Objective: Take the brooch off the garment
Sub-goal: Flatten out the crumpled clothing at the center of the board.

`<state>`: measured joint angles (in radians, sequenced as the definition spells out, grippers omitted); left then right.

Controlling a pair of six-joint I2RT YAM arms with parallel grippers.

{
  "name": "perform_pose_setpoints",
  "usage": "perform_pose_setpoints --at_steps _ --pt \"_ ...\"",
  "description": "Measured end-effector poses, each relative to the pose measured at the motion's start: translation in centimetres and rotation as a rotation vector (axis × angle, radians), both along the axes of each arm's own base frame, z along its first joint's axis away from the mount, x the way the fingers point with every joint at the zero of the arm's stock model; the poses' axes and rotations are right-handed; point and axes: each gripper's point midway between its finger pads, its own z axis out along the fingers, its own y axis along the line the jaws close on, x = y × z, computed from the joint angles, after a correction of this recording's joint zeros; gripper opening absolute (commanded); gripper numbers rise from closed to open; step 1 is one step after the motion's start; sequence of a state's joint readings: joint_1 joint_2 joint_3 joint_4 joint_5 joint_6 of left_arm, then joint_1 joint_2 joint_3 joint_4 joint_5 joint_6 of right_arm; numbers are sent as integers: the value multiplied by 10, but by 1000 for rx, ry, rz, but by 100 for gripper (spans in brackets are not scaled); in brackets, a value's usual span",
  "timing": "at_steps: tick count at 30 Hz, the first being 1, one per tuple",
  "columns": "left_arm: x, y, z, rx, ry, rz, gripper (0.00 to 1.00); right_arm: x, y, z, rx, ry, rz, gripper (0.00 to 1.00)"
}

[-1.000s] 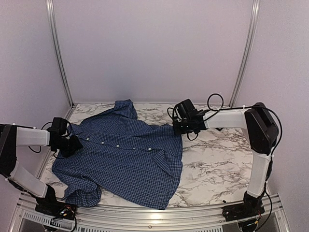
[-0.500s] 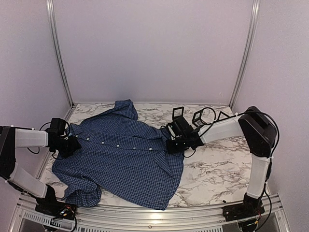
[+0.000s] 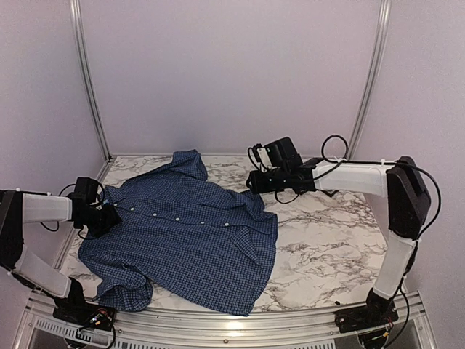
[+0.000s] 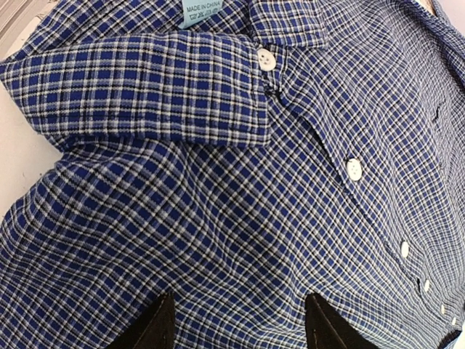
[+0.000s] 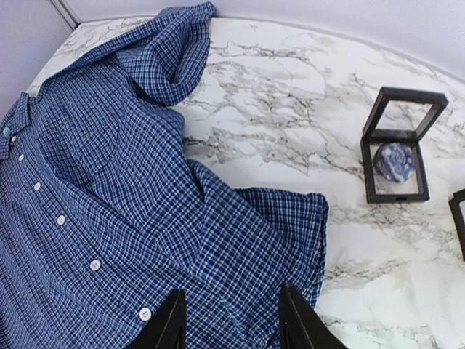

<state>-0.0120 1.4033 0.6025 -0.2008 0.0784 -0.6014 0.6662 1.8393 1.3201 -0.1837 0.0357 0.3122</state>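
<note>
Blue checked garment (image 3: 182,233), lower front cropped behind right gripper (image 5: 231,321) fingertips.

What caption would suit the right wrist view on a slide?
Open right gripper near a checked shirt on a marble table, black frame box beside.

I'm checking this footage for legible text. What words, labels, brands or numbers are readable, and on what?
"MADE IN CHINA": on the pale blue tag at the neck of the garment, in the left wrist view.
Any print below that line on the tag: too small to read.
No other text is readable in any view.
</note>
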Motion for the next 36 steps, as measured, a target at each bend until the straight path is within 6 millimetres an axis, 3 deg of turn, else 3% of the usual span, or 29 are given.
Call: perform_pose_setpoints --at_steps 4,8,13,19,22,24,30,36 --pt "0 0 0 -1 2 0 63 40 7 14 0 -58 -15 46" --pt "0 0 1 -1 0 0 63 64 -7 -18 -42 -20 -40 51" --pt "0 0 1 -1 -1 -1 63 70 -29 -68 -111 69 -50 58" --pt "-1 -1 1 -3 0 -2 63 66 -26 -92 -114 117 7 58" --pt "-1 -1 1 -3 0 -2 63 69 -21 -98 -109 121 23 52" --pt "-1 -1 1 -4 1 -2 63 72 -18 -101 -105 124 28 43" --pt "-1 -1 1 -8 3 -4 63 76 -20 -105 -94 132 16 2" --pt "-3 -2 0 -8 9 -5 63 87 -35 -103 -93 121 -58 0"
